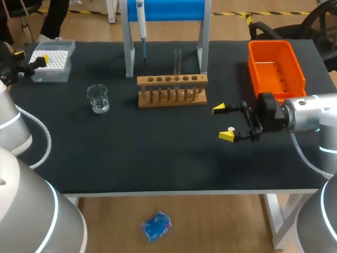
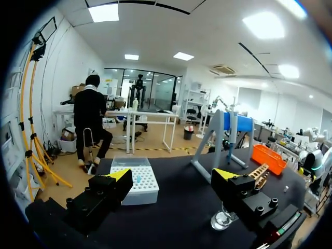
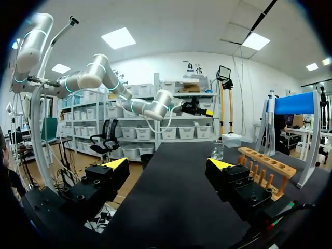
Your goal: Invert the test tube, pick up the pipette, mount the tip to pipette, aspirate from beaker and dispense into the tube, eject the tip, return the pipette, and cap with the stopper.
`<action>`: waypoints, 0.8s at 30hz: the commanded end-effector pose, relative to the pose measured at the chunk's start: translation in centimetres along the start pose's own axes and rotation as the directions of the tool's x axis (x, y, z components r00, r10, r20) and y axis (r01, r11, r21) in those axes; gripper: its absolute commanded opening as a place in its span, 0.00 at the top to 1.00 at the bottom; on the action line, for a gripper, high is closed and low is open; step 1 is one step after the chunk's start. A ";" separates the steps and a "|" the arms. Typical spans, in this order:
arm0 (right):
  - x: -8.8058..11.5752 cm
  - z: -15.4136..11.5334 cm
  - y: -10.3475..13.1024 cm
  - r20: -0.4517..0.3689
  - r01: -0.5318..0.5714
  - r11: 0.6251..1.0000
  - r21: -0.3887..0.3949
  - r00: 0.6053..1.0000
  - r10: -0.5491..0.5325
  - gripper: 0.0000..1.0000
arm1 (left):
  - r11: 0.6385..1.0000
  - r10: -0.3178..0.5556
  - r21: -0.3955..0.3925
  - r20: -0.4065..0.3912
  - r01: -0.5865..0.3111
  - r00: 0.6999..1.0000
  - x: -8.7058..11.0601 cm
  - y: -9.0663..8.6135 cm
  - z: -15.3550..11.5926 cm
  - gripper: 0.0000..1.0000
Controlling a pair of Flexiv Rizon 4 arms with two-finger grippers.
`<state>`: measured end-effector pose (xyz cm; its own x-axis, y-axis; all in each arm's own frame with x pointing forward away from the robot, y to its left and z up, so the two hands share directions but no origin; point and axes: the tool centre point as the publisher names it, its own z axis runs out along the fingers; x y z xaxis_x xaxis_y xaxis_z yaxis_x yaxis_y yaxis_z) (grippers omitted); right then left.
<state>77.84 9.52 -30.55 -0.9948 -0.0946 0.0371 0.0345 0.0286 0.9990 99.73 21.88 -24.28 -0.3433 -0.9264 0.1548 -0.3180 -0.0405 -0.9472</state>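
A wooden rack (image 1: 172, 90) stands mid-table with a clear test tube (image 1: 178, 61) upright at its back. The pipette (image 1: 141, 21) hangs on the blue stand (image 1: 163, 10) behind it. To the left are a glass beaker (image 1: 98, 98) and a white tip box (image 1: 51, 60). My left gripper (image 1: 31, 58) is open beside the tip box (image 2: 139, 181), holding nothing. My right gripper (image 1: 225, 122) is open and empty, right of the rack (image 3: 267, 166). A small white stopper (image 1: 231, 128) lies by its nearer finger.
An orange bin (image 1: 276, 68) sits at the back right, just behind my right arm. The stand's grey legs (image 1: 128, 52) flank the rack. Black mat stretches bare across the front of the table (image 1: 158, 158).
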 end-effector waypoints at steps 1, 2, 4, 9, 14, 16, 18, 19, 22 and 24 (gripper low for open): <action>0.0 -0.1 0.0 -0.001 0.000 1.000 -0.001 1.000 0.000 0.00 | 0.998 0.059 -0.016 0.041 -0.059 0.997 -1.0 0.8 0.7 0.00; 0.0 -0.1 0.0 -0.001 0.000 1.000 -0.001 1.000 0.000 0.00 | 0.999 0.048 -0.014 0.040 -0.047 0.998 -1.4 0.9 0.9 0.00; 0.0 -0.1 0.0 -0.001 0.000 1.000 -0.001 1.000 0.000 0.00 | 0.998 0.066 -0.018 0.041 -0.065 0.997 -2.2 0.9 1.4 0.00; 0.0 -0.1 0.0 -0.001 0.000 1.000 -0.001 1.000 0.000 0.00 | 0.991 0.098 -0.091 -0.021 -0.100 0.995 -3.7 1.6 2.6 0.00; 0.0 -0.1 0.0 -0.001 0.000 1.000 -0.001 1.000 0.000 0.00 | 0.973 0.115 -0.191 -0.090 -0.130 0.989 -4.8 2.6 3.9 0.00; 0.0 -0.1 0.0 -0.001 0.000 1.000 -0.001 1.000 0.000 0.00 | 0.967 0.112 -0.217 -0.106 -0.133 0.988 -5.2 2.9 4.5 0.00; 0.0 -0.1 0.0 -0.001 0.000 1.000 -0.001 1.000 0.000 0.00 | 0.960 0.123 -0.238 -0.118 -0.148 0.985 -5.5 3.2 5.1 0.00; 0.0 -0.1 0.0 -0.001 0.000 1.000 -0.001 1.000 0.000 0.00 | 0.955 0.129 -0.251 -0.124 -0.157 0.984 -5.7 3.4 5.4 0.00; 0.0 -0.1 0.0 -0.001 0.000 1.000 -0.001 1.000 0.000 0.00 | 0.946 0.140 -0.273 -0.137 -0.173 0.981 -5.9 3.7 6.0 0.00; 0.0 -0.1 0.0 -0.001 0.000 1.000 -0.001 1.000 0.000 0.00 | 0.944 0.147 -0.276 -0.133 -0.179 0.980 -6.1 3.9 6.5 0.00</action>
<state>77.91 9.48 -30.55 -0.9946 -0.0970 0.0377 0.0351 0.0283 0.9990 105.00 24.73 -30.48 -0.4587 -0.8882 0.0246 -0.4059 0.1848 -0.8950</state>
